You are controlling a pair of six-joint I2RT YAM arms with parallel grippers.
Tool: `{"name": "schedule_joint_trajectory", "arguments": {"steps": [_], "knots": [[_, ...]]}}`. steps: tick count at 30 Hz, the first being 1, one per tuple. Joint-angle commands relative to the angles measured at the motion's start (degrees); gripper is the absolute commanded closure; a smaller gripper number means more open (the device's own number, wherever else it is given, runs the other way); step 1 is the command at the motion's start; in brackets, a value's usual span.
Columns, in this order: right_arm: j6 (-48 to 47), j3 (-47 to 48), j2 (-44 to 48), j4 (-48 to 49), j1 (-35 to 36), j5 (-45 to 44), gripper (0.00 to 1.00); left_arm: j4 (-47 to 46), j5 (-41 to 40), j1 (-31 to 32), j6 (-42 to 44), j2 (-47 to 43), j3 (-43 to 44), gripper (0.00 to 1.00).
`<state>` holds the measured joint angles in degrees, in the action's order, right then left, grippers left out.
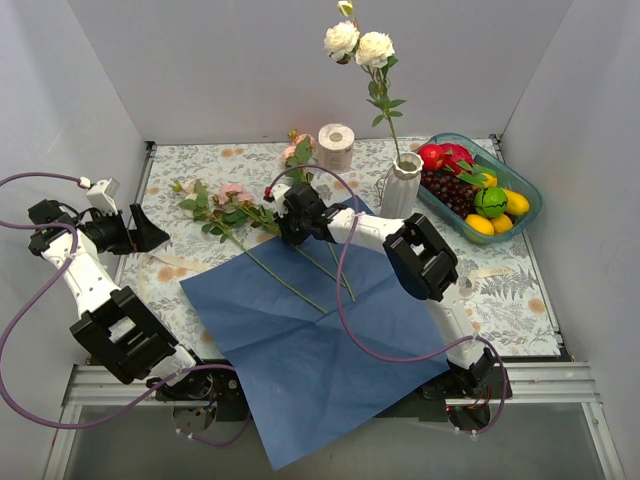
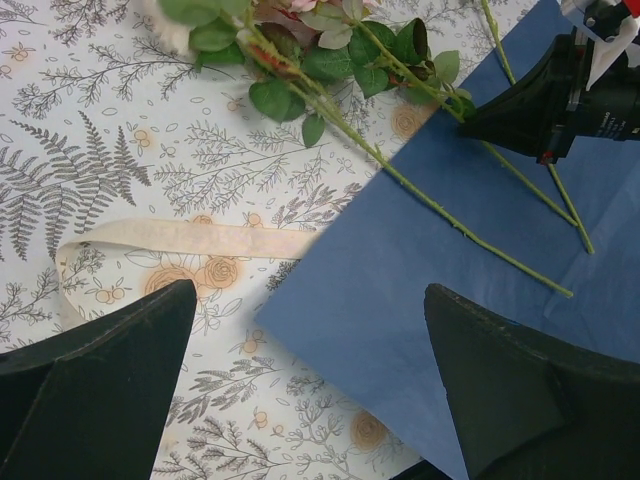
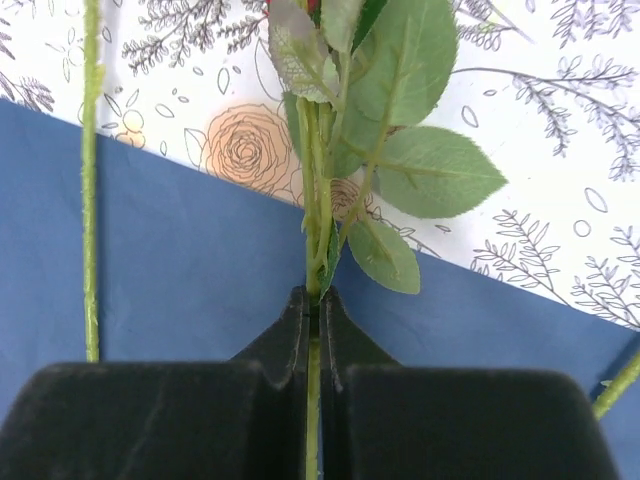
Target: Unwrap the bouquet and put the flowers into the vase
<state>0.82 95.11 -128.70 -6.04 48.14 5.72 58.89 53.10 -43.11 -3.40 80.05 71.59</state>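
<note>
Reaching over the blue paper sheet, the right end effector pinched one rose stem of the flowers lying on the surface; both wrist views showed that grip. The left end effector hovered at the left, spread wide, and its wrist view showed the beige ribbon. The vase stood behind, holding white roses.

Looked like robot lab test cell, not home. Was boxed in on three sides by plain white panels. Had left arm and right arm bolted to aluminium rail at near table edge, with purple cables trailing loose. Was dressed with floral-print tablecloth and staged props: toilet-paper roll, teal fruit basket, white ribbed vase.
</note>
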Motion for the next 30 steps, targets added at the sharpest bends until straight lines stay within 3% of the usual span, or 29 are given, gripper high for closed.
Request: {"name": "schedule_joint_trajectory", "arguments": {"steps": [1,4,11,15,16,22,30], "knots": [[-0.64,4.11,6.52,1.73,0.29,-2.19,0.99,-0.18,2.09,0.14,0.24,-2.18,0.12,0.02],[-3.1,6.74,12.23,2.17,0.29,-3.34,0.99,-1.41,3.5,0.57,-2.04,-1.83,0.3,0.02],[-3.72,9.13,27.61,5.52,-2.17,-5.36,0.99,-8.7,-0.72,8.21,-11.35,-1.92,1.27,0.02],[-4.86,-0.78,39.03,17.7,-4.98,-8.97,0.99,-9.5,-0.1,8.75,-13.21,-1.04,2.06,0.02],[-6.52,-3.76,44.02,25.22,-6.29,-9.75,0.99,-9.24,-0.02,8.75,-13.21,-0.17,2.06,0.02],[-7.76,-23.28,55.3,49.4,-16.12,-9.94,0.99,-8.44,-0.45,8.75,-12.6,0.37,1.62,0.02],[-3.11,-28.48,53.04,61.74,-25.63,-10.11,0.99,-8.0,-0.19,8.75,-13.47,2.04,3.46,0.02]]}}
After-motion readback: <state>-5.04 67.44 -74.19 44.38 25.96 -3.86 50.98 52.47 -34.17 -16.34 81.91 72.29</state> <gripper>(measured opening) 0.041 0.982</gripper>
